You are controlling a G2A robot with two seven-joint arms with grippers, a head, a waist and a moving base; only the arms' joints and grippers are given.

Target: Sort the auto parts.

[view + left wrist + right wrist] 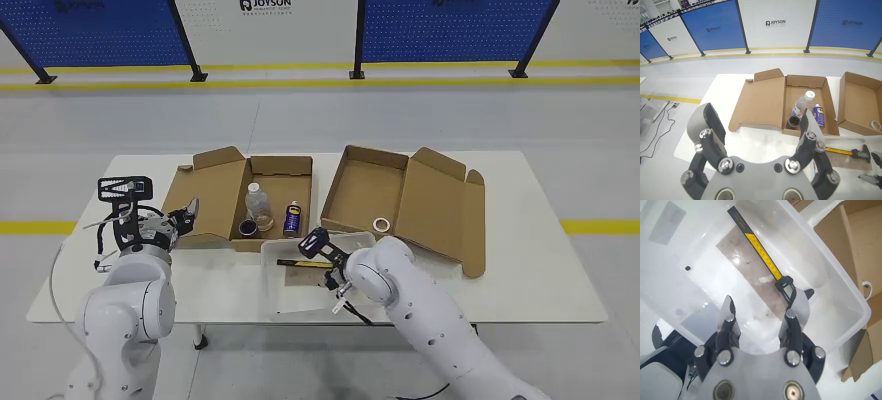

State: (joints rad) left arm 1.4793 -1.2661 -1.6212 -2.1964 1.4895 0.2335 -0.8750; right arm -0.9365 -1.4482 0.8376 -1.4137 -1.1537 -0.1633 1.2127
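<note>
**Position of the part.** The caliper [762,255] lies flat in the clear bin [836,264], which stands at the middle of the bench's [540,280] near edge. Its long axis runs roughly along that edge, with the display head toward the right end and the yellow beam toward the left end.

**Right gripper.** The right gripper [765,298] hangs over the bin at the display-head end, jaws apart and holding nothing. In the right wrist view the head sits under one finger, not between the two, and contact cannot be confirmed. The beam runs obliquely away from the gripper. The grasp probably requires a sideways correction to centre the head or beam between the jaws.

**Left gripper.** The left gripper [757,111] is spread wide and empty, above the bench's left part beside the left cardboard box [205,195]. It is well apart from the caliper, so the right arm is the nearer one.
</note>
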